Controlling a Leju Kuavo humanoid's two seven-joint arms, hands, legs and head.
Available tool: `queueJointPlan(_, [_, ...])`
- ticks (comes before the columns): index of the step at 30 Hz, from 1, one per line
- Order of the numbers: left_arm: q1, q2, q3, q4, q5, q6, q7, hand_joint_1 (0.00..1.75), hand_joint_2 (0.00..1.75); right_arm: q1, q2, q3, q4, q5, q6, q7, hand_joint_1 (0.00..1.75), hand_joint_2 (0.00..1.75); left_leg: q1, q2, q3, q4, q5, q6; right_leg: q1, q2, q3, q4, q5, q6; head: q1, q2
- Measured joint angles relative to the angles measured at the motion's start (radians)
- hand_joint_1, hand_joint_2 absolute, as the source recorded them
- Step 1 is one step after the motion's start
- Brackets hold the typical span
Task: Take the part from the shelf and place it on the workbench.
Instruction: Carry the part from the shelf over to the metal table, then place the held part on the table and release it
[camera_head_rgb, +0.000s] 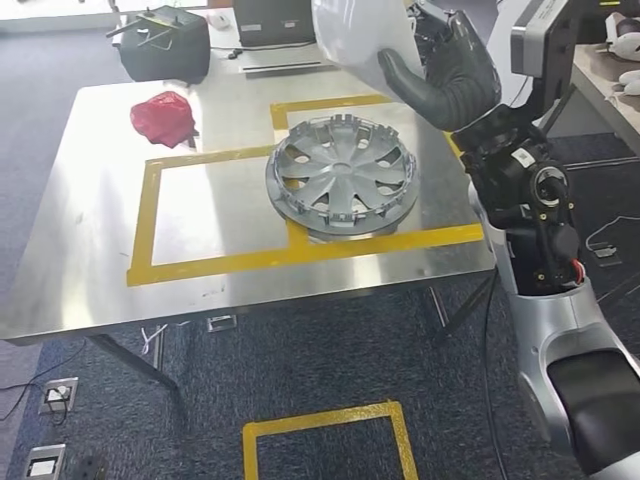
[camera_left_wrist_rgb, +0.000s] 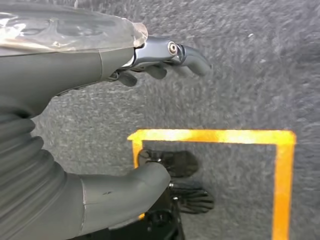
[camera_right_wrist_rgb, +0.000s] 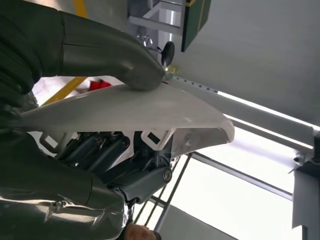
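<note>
My right hand (camera_head_rgb: 441, 75) is raised over the far right of the steel workbench (camera_head_rgb: 83, 230) and grips a smooth white curved part (camera_head_rgb: 355, 35). Its thumb lies across the part's face. In the right wrist view the thumb (camera_right_wrist_rgb: 113, 55) presses on top of the white part (camera_right_wrist_rgb: 143, 112) and the darker fingers (camera_right_wrist_rgb: 113, 155) clamp it from beneath. A silver wheel cover (camera_head_rgb: 341, 175) lies flat on the bench inside the yellow tape outline, below and left of the held part. My left hand (camera_left_wrist_rgb: 158, 65) hangs over the carpet with its fingers apart, holding nothing.
A crumpled red cloth (camera_head_rgb: 162, 115) lies at the bench's far left, with a black bag (camera_head_rgb: 164, 42) behind it. A laptop (camera_head_rgb: 273, 25) stands at the back edge. Yellow tape squares mark the bench (camera_head_rgb: 219, 262) and the floor (camera_head_rgb: 332, 420).
</note>
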Motion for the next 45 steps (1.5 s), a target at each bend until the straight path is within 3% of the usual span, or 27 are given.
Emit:
queueJointPlan(1, [-0.001, 0.000, 0.000, 0.000, 0.000, 0.000, 0.000, 0.00, 1.75, 0.000, 0.002, 0.001, 0.000, 0.000, 0.000, 0.000, 1.75, 1.75, 0.002, 0.000, -0.044, 0.070, -0.012, -0.006, -0.004, -0.002, 0.009, -0.003, -0.005, -0.002, -0.003, 0.000])
queueJointPlan(3, [-0.002, 0.000, 0.000, 0.000, -0.001, 0.000, 0.000, 0.00, 1.75, 0.002, 0.005, 0.002, 0.000, 0.000, 0.001, 0.001, 1.75, 1.75, 0.007, 0.001, -0.141, 0.206, -0.062, -0.019, -0.008, -0.003, 0.023, -0.003, -0.019, -0.003, -0.014, 0.000])
queueJointPlan(5, [-0.001, 0.001, 0.000, 0.000, -0.002, 0.000, 0.000, 0.00, 1.75, 0.006, 0.007, 0.005, 0.000, 0.000, 0.002, 0.001, 1.75, 1.75, 0.013, 0.001, -0.191, 0.239, -0.091, -0.028, -0.012, -0.002, 0.040, -0.003, -0.035, 0.000, -0.024, 0.000])
queueJointPlan(6, [0.000, 0.001, 0.000, 0.000, -0.002, 0.000, 0.000, 0.00, 1.75, 0.008, 0.009, 0.006, 0.000, 0.000, 0.002, 0.001, 1.75, 1.75, 0.016, 0.001, -0.190, 0.204, -0.072, -0.031, -0.013, -0.002, 0.051, -0.002, -0.044, 0.002, -0.029, 0.000])
queueJointPlan(9, [0.000, 0.003, 0.000, 0.000, -0.002, 0.000, 0.000, 0.00, 1.75, 0.008, 0.013, 0.008, 0.000, 0.000, 0.002, 0.001, 1.75, 1.75, 0.022, 0.004, -0.127, -0.003, 0.068, -0.031, -0.015, -0.002, 0.080, 0.006, -0.077, 0.016, -0.040, 0.000])
queueJointPlan(11, [-0.001, 0.003, 0.000, 0.000, -0.002, 0.000, 0.001, 0.00, 1.75, 0.004, 0.016, 0.010, -0.001, 0.000, 0.005, 0.001, 1.75, 1.75, 0.021, 0.007, -0.105, -0.072, 0.109, -0.022, -0.011, 0.000, 0.088, 0.013, -0.098, 0.028, -0.044, 0.000])
queueJointPlan(14, [-0.002, 0.001, 0.000, 0.000, -0.003, 0.000, 0.002, 0.00, 1.75, -0.001, 0.020, 0.014, -0.001, 0.000, 0.014, 0.000, 1.75, 1.75, 0.020, 0.006, -0.089, -0.073, 0.098, 0.000, -0.012, 0.000, 0.095, 0.033, -0.114, 0.044, -0.036, 0.000])
queueJointPlan(15, [-0.003, 0.001, 0.000, 0.000, -0.003, 0.000, 0.002, 0.00, 1.75, -0.001, 0.021, 0.017, -0.002, 0.000, 0.016, -0.001, 1.75, 1.75, 0.019, 0.005, -0.080, -0.073, 0.094, 0.007, -0.015, -0.001, 0.081, 0.067, -0.123, 0.048, -0.032, 0.000])
queueJointPlan(16, [-0.003, 0.001, 0.000, 0.000, -0.003, 0.000, 0.002, 0.00, 1.75, -0.001, 0.022, 0.021, -0.002, 0.000, 0.018, -0.001, 1.75, 1.75, 0.018, 0.004, -0.071, -0.073, 0.089, 0.012, -0.017, -0.001, 0.052, 0.124, -0.140, 0.052, -0.027, 0.000])
queueJointPlan(18, [-0.004, 0.002, 0.000, 0.000, -0.005, 0.000, 0.001, 0.00, 1.75, 0.002, 0.024, 0.027, -0.002, 0.001, 0.019, -0.001, 1.75, 1.75, 0.015, 0.002, -0.057, -0.073, 0.076, 0.020, -0.018, -0.002, -0.034, 0.273, -0.194, 0.056, -0.019, 0.000])
queueJointPlan(20, [-0.003, 0.002, 0.000, 0.000, -0.006, 0.000, 0.001, 0.00, 1.75, 0.009, 0.024, 0.030, -0.002, 0.002, 0.017, 0.001, 1.75, 1.75, 0.010, -0.001, -0.039, -0.072, 0.061, 0.022, -0.017, -0.002, -0.099, 0.350, -0.235, 0.056, -0.009, 0.000])
queueJointPlan(21, [-0.003, 0.001, 0.000, 0.000, -0.007, 0.000, 0.001, 0.00, 1.75, 0.012, 0.024, 0.032, -0.002, 0.002, 0.016, 0.002, 1.75, 1.75, 0.007, -0.003, -0.027, -0.072, 0.052, 0.022, -0.016, -0.002, -0.108, 0.335, -0.226, 0.052, -0.004, 0.000])
queueJointPlan(22, [-0.003, 0.001, 0.000, 0.000, -0.008, 0.000, 0.001, 0.00, 1.75, 0.014, 0.024, 0.034, -0.002, 0.003, 0.015, 0.002, 1.75, 1.75, 0.003, -0.005, -0.013, -0.072, 0.042, 0.023, -0.013, -0.002, -0.099, 0.284, -0.190, 0.044, 0.001, 0.000])
queueJointPlan(24, [-0.004, -0.002, 0.000, 0.000, -0.009, -0.001, 0.001, 0.00, 1.75, 0.016, 0.024, 0.039, -0.003, 0.003, 0.014, 0.003, 1.75, 1.75, -0.003, -0.006, 0.013, -0.072, 0.024, 0.022, -0.001, -0.001, -0.065, 0.141, -0.077, 0.019, 0.007, 0.000])
queueJointPlan(26, [-0.005, -0.004, 0.000, 0.000, -0.010, -0.004, 0.002, 0.00, 1.75, 0.016, 0.024, 0.043, -0.005, 0.003, 0.013, 0.005, 1.75, 1.75, -0.004, -0.006, 0.022, -0.073, 0.013, 0.016, 0.010, -0.002, -0.041, 0.051, -0.017, -0.001, 0.006, 0.000])
queueJointPlan(27, [-0.005, -0.004, 0.000, 0.000, -0.010, -0.006, 0.002, 0.00, 1.75, 0.016, 0.025, 0.045, -0.007, 0.002, 0.012, 0.006, 1.75, 1.75, -0.005, -0.005, 0.023, -0.072, 0.012, 0.012, 0.013, -0.002, -0.036, 0.038, -0.015, -0.005, 0.005, 0.000])
queueJointPlan(30, [-0.007, -0.003, -0.001, 0.000, -0.011, -0.007, 0.001, 0.00, 1.75, 0.017, 0.027, 0.048, -0.015, 0.000, 0.012, 0.009, 1.75, 1.75, -0.006, -0.002, 0.016, -0.046, -0.002, -0.001, 0.003, -0.002, -0.008, 0.019, -0.010, -0.007, 0.006, 0.000])
queueJointPlan(31, [-0.008, -0.003, -0.001, 0.000, -0.011, -0.007, 0.000, 0.00, 1.75, 0.016, 0.028, 0.049, -0.017, 0.000, 0.012, 0.010, 1.75, 1.75, -0.005, -0.002, -0.004, -0.007, -0.018, -0.006, -0.002, -0.002, 0.000, 0.014, -0.010, -0.008, 0.003, 0.000])
queueJointPlan(34, [-0.008, -0.001, -0.001, 0.000, -0.011, -0.002, -0.007, 0.00, 1.75, 0.024, 0.029, 0.050, -0.018, 0.001, 0.010, 0.014, 1.75, 1.75, 0.006, -0.001, -0.126, 0.190, -0.088, -0.023, -0.005, -0.003, 0.009, 0.011, -0.019, -0.011, -0.010, 0.000])
queueJointPlan(35, [-0.008, 0.000, -0.001, 0.000, -0.011, 0.000, -0.008, 0.00, 1.75, 0.029, 0.029, 0.051, -0.018, 0.002, 0.010, 0.016, 1.75, 1.75, 0.010, -0.001, -0.157, 0.224, -0.094, -0.029, -0.006, -0.003, 0.012, 0.013, -0.024, -0.010, -0.015, 0.000])
queueJointPlan(36, [-0.007, 0.000, -0.001, 0.000, -0.011, 0.002, -0.010, 0.00, 1.75, 0.034, 0.029, 0.052, -0.018, 0.005, 0.009, 0.018, 1.75, 1.75, 0.015, -0.001, -0.169, 0.220, -0.078, -0.034, -0.008, -0.002, 0.016, 0.015, -0.030, -0.007, -0.018, 0.000])
queueJointPlan(37, [-0.007, 0.000, -0.001, 0.000, -0.011, 0.003, -0.011, 0.00, 1.75, 0.037, 0.029, 0.052, -0.018, 0.009, 0.009, 0.020, 1.75, 1.75, 0.019, 0.000, -0.160, 0.176, -0.043, -0.038, -0.011, -0.001, 0.020, 0.019, -0.036, -0.003, -0.021, 0.000])
queueJointPlan(38, [-0.007, 0.000, -0.001, 0.000, -0.011, 0.004, -0.012, 0.00, 1.75, 0.039, 0.029, 0.053, -0.018, 0.012, 0.009, 0.020, 1.75, 1.75, 0.024, 0.000, -0.135, 0.102, 0.006, -0.043, -0.013, -0.001, 0.024, 0.025, -0.044, 0.002, -0.025, 0.000])
queueJointPlan(40, [-0.007, 0.002, -0.001, 0.000, -0.013, 0.006, -0.014, 0.00, 1.75, 0.040, 0.029, 0.054, -0.018, 0.016, 0.010, 0.019, 1.75, 1.75, 0.027, 0.001, -0.090, -0.021, 0.057, -0.041, -0.015, 0.001, 0.025, 0.037, -0.059, 0.014, -0.034, 0.000])
queueJointPlan(42, [-0.006, 0.002, -0.001, 0.000, -0.014, 0.010, -0.016, 0.00, 1.75, 0.045, 0.029, 0.055, -0.019, 0.018, 0.011, 0.018, 1.75, 1.75, 0.024, -0.001, -0.078, -0.052, 0.063, -0.027, -0.013, 0.003, 0.022, 0.044, -0.069, 0.026, -0.037, 0.000])
queueJointPlan(45, [-0.003, 0.002, -0.001, 0.000, -0.016, 0.015, -0.020, 0.00, 1.75, 0.059, 0.028, 0.057, -0.022, 0.019, 0.014, 0.018, 1.75, 1.75, 0.022, -0.002, -0.075, -0.051, 0.072, -0.018, -0.014, 0.004, 0.024, 0.046, -0.077, 0.018, -0.027, 0.000])
